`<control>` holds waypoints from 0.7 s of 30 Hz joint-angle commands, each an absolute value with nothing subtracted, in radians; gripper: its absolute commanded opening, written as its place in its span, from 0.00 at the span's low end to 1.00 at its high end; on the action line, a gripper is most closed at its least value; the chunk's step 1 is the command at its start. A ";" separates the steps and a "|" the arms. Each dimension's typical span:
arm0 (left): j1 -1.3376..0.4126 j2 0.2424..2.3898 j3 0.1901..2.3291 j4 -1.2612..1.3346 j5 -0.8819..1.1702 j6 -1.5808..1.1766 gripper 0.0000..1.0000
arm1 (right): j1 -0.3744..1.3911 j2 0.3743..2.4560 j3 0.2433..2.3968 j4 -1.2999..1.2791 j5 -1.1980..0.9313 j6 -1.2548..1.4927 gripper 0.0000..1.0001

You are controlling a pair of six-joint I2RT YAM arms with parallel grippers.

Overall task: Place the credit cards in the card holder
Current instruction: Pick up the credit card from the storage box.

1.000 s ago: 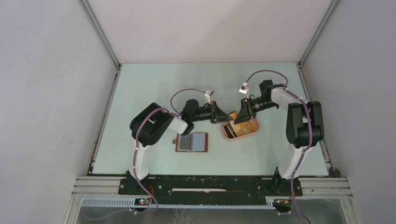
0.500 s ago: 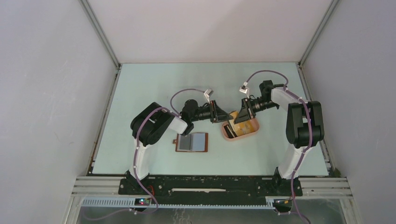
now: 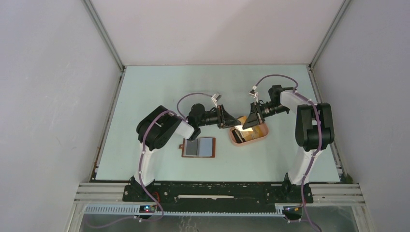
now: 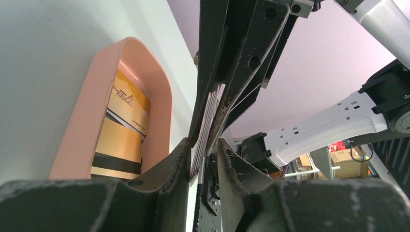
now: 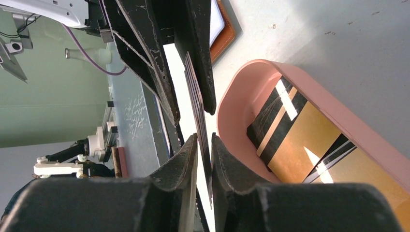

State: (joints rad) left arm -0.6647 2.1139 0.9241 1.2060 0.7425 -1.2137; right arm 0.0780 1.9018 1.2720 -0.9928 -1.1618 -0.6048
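Left gripper [image 4: 203,143]: jaws parted loosely about an edge-on stack of credit cards [image 5: 198,111]. Right gripper [image 5: 204,142], facing it: fingers narrow around the same stack; we could not tell whether it pinched. Beneath both we logged tan-and-black credit cards [image 5: 309,140] in the pink tray [image 5: 232,96]. The card holder [image 3: 198,147] lay open, beside the left arm.

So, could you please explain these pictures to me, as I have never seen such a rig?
The machine is a left arm and a right arm bolted to a table, each ending in a two-fingered hand. One picture looks down from above; the other two come from wrist cameras. On it lie an open wallet and a pink tray holding gold and black cards. Above the tray the right hand pinches a stack of cards on edge; the left hand flanks it, grip unclear.
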 commanded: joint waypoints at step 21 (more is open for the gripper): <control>-0.651 2.147 0.958 1.306 0.828 -1.238 0.17 | 0.018 1.933 1.329 -1.046 -1.200 -0.676 0.23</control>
